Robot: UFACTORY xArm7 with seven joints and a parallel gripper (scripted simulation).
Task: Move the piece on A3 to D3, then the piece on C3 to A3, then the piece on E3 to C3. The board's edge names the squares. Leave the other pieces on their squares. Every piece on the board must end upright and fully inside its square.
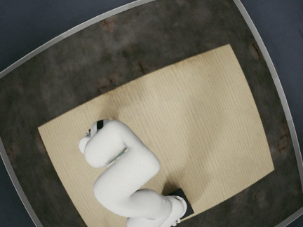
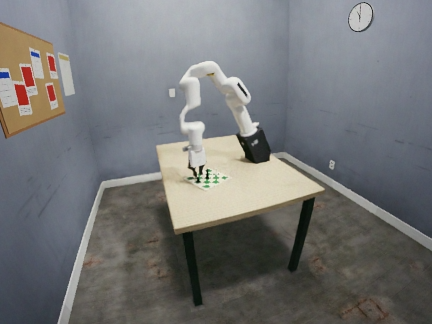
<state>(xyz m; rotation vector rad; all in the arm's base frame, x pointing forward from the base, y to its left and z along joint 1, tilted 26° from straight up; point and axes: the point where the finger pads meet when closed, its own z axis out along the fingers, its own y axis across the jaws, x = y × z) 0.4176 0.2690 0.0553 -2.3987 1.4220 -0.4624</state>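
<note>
A small green and white chessboard (image 2: 220, 178) lies on the table's far left part in the exterior view. Small dark pieces stand on it, one of them a dark piece (image 2: 207, 174) near the middle; they are too small to name their squares. My gripper (image 2: 196, 174) points straight down at the board's left part, its two dark fingers a little apart, low over the squares. I see nothing between the fingers. In the overhead view the white arm (image 1: 119, 164) covers the board and the gripper; only a green sliver of the board (image 1: 123, 153) shows.
The wooden table (image 2: 260, 192) (image 1: 210, 122) carries the arm's black base (image 2: 254, 145) (image 1: 183, 200) at its far edge. A pinboard (image 2: 25, 85) hangs on the left wall and a clock (image 2: 360, 16) on the right wall.
</note>
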